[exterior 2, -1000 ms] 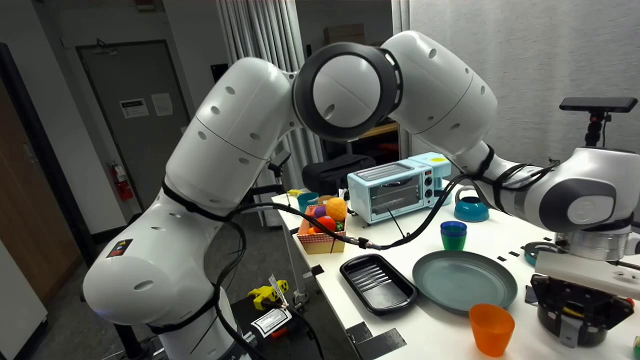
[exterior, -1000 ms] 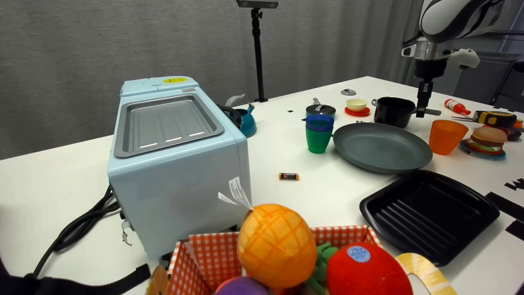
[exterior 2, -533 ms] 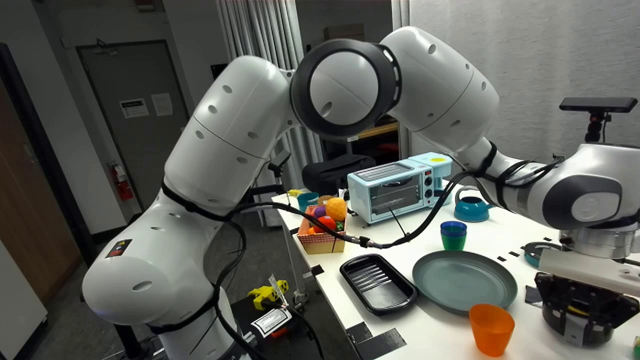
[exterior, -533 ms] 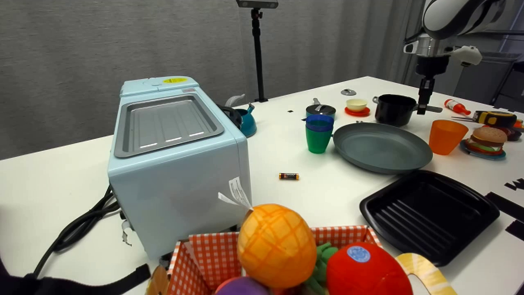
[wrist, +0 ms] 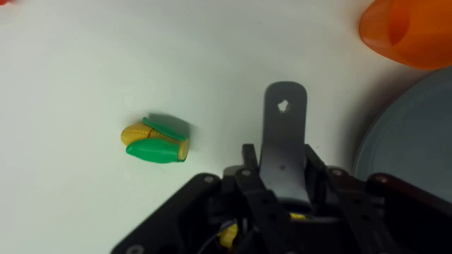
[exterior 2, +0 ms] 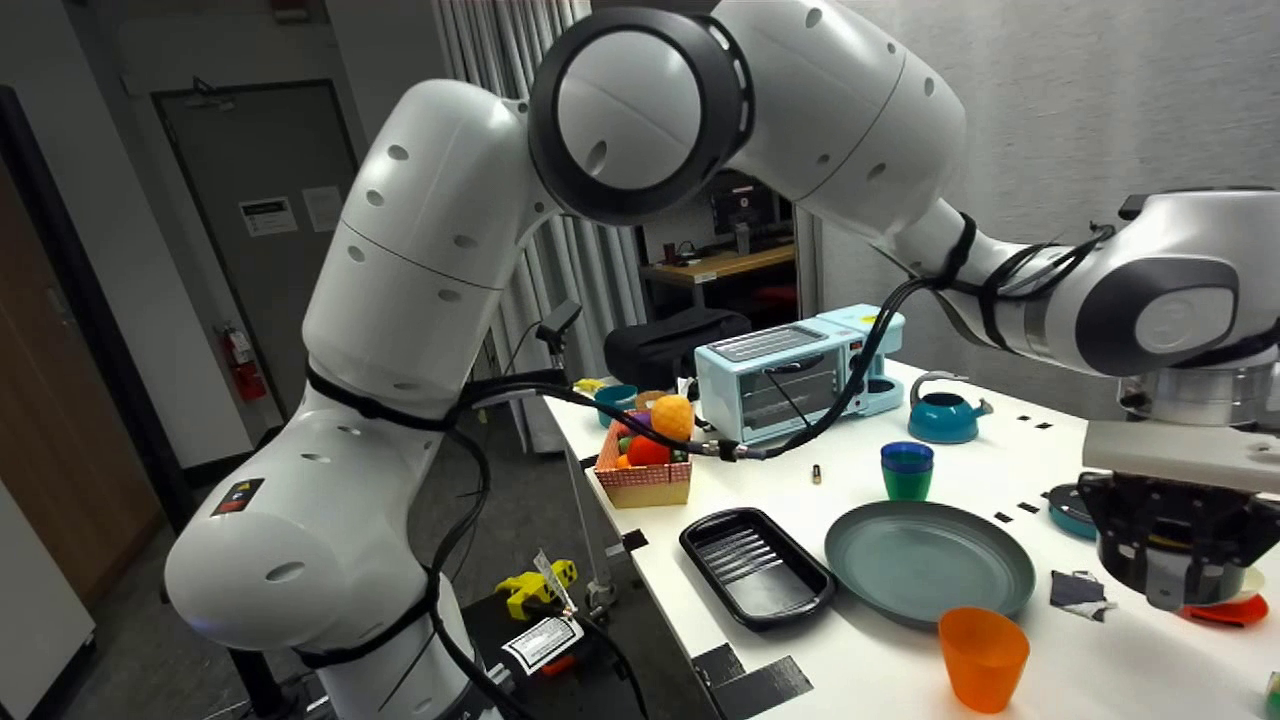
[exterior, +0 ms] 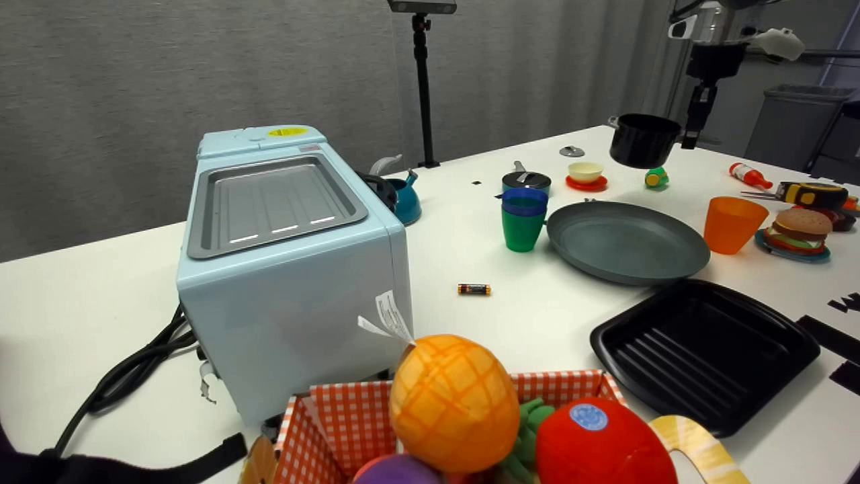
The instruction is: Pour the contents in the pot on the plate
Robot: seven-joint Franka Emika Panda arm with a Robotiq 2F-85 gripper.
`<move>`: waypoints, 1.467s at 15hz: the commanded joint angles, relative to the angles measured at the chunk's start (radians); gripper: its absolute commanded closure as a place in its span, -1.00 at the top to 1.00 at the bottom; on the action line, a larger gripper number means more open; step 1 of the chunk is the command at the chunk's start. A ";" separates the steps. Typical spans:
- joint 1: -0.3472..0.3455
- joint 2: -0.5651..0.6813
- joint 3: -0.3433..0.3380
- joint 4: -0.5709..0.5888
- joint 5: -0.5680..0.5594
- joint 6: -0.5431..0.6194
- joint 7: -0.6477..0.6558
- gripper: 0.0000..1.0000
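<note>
The small black pot point(exterior: 643, 142) hangs in the air, level, behind the large dark grey plate point(exterior: 625, 243). My gripper point(exterior: 690, 138) is shut on the pot's flat grey handle, which points up between the fingers in the wrist view point(wrist: 284, 134). In an exterior view the pot point(exterior 2: 1122, 568) is partly hidden behind the gripper point(exterior 2: 1180, 585). Yellow pieces point(wrist: 229, 235), the contents, show inside the pot between the finger links; most are hidden. The plate lies flat on the table with nothing on it, and its edge shows at the right of the wrist view point(wrist: 413, 141).
An orange cup point(exterior: 734, 225) stands beside the plate. Stacked blue and green cups point(exterior: 523, 222) stand at its other side. A black grill pan point(exterior: 705, 356) lies near it. A toy corn point(exterior: 656, 178) lies below the pot. A cream bowl on a red saucer point(exterior: 585, 173) is nearby.
My gripper has risen with the pot, lifting it off the table. The toy corn behind it has come into view. The plate and cups have not moved.
</note>
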 commanded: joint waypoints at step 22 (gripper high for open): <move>0.464 -0.252 -0.295 -0.535 -0.761 0.659 0.552 -0.82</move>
